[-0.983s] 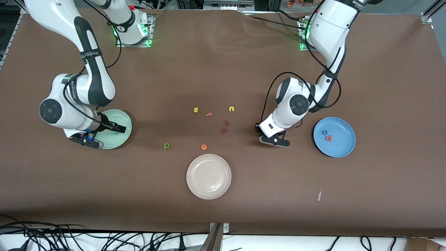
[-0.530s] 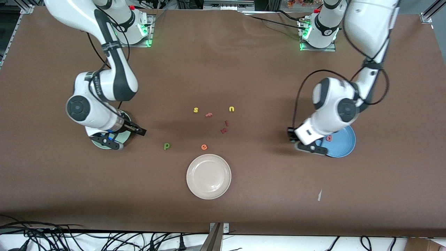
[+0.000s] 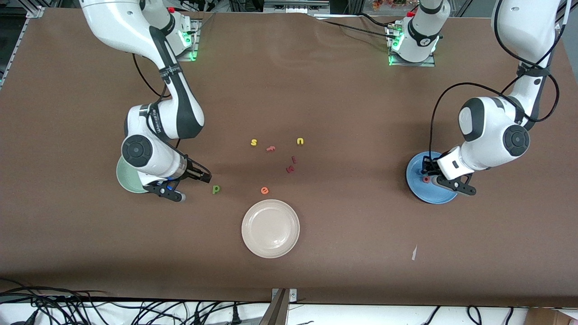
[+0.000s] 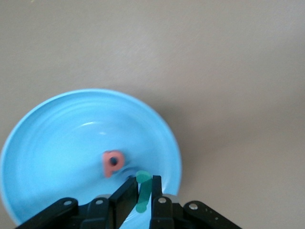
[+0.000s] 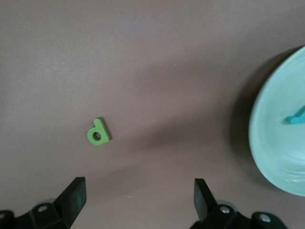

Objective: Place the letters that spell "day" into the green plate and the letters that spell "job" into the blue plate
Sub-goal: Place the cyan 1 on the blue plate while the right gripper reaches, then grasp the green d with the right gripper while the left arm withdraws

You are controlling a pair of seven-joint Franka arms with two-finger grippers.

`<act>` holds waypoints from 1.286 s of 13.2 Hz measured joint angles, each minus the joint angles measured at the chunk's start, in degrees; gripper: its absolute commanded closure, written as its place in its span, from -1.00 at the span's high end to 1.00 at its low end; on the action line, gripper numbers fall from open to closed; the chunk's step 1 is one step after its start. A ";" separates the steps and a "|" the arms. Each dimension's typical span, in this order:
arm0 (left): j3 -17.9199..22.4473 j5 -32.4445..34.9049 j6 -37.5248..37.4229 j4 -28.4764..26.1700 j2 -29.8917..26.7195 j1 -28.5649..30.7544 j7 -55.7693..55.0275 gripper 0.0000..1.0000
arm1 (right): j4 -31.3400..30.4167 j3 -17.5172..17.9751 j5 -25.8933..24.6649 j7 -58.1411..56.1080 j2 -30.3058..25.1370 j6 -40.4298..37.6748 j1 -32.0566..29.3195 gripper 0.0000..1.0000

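So nearest the front camera sits the round cream-white plate [image 3: 270,228], empty and not part of the job. A bit farther off, the small dark green foam d [image 3: 216,189] lies flat on the brown table, with the right gripper [image 3: 192,180] just beside it toward the right arm's end, jaws spread wide with nothing in them. The round pale mint-green plate [image 3: 125,180] is mostly hidden under that arm; the right wrist view shows a teal letter [image 5: 296,117] in it, the rest I can't see. Over at the round medium-blue plate [image 3: 417,192], the left gripper [image 4: 141,194] hangs above it, pinched tight on the teal hooked foam j [image 4: 142,190], pink-red b [image 4: 113,163] already lying inside. My guess: release the j over the blue plate, then the right one drops onto the d. The leftover letters like the yellow s [image 3: 254,142] sit farthest.
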 measured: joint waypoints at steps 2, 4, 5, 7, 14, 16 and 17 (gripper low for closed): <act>-0.02 0.74 0.01 -0.12 -0.04 0.35 0.46 0.46 | 0.70 0.49 0.03 0.00 1.48 0.30 0.01 1.00; -0.11 0.76 0.03 -0.12 -0.14 0.35 0.52 0.92 | 0.92 1.06 0.03 0.00 2.75 1.84 0.02 1.00; -0.13 0.76 0.03 -0.12 -0.19 0.35 0.53 1.00 | 0.95 1.52 0.03 0.00 3.37 3.07 0.03 1.00; -0.13 0.76 0.19 -0.13 -0.63 0.44 0.51 1.00 | 1.03 2.36 0.03 0.00 4.39 5.60 0.08 1.00; -0.12 0.76 0.12 -5.55 -9.71 2.22 0.48 1.00 | 1.15 3.21 0.03 -1.45 7.24 12.33 0.62 0.90; -0.12 0.76 0.11 -7.53 -13.48 2.87 0.48 1.00 | 1.17 3.21 0.03 -1.95 7.84 13.14 0.62 0.83; -0.17 0.76 0.11 -8.16 -15.35 2.90 0.52 1.00 | 1.17 3.29 0.03 -2.04 8.07 13.66 0.61 0.74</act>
